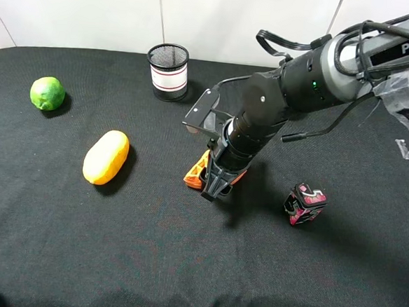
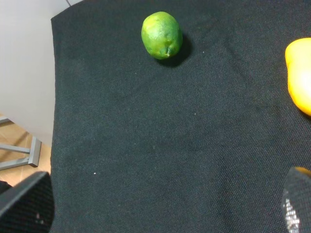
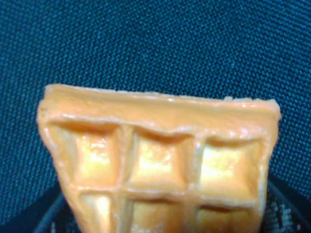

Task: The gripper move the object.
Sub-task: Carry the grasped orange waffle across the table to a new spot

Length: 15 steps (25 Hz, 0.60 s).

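Middle of the high view: the waffle slice (image 1: pixel 195 175) sits mostly behind the right gripper (image 1: pixel 214 189) — only orange corners poke out; the right wrist cam crops it at the frame edge; yellow fruit (image 2: pixel 300 73) clipped too; the left gripper (image 2: pixel 160 211) — just blurry dark fingertips (image 2: pixel 26 206); the label on the lower-right pink-black gadget (image 1: pixel 305 203) is unreadable.

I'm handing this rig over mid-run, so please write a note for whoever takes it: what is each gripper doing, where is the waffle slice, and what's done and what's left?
Right gripper: shut on the toy waffle slice at mid-table, to the right of the yellow-orange fruit.
Left gripper: open and empty, over the black cloth near the lime.
Done: the slice appears to be grasped.
Left: carry it to its new spot and release it. I cannot tell whether it is lifted off the cloth.
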Available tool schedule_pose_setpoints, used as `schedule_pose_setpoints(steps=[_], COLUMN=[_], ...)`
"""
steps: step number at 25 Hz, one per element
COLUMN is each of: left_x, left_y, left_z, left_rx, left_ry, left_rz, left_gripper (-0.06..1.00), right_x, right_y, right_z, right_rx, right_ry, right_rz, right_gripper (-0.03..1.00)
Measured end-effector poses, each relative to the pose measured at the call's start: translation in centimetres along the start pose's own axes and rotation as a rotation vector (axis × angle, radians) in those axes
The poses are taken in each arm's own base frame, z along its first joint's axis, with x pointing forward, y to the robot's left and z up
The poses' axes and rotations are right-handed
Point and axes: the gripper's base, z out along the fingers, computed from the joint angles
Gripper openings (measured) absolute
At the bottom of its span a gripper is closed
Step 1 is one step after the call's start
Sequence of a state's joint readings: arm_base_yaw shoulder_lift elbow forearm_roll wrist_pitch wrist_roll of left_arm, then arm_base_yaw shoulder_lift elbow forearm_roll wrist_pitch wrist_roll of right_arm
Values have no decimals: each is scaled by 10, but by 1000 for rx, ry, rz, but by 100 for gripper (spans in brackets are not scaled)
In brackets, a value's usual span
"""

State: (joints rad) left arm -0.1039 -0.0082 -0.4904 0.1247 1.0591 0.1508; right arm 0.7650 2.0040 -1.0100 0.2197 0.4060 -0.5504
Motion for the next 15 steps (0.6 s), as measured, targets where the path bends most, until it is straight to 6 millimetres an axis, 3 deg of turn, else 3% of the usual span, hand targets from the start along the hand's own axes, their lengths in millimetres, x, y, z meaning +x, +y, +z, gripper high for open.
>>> schedule_pose_setpoints(steps=[15], left_x=[0], left_y=[0], left_z=[0], left_rx=[0], left_ry=[0], left_rz=[0], left_gripper=[99], right_x=[-3], right_y=[2], right_z=[-25], right_rx=[-9], right_ry=[-13], right_rz=[-7], right_gripper=[51])
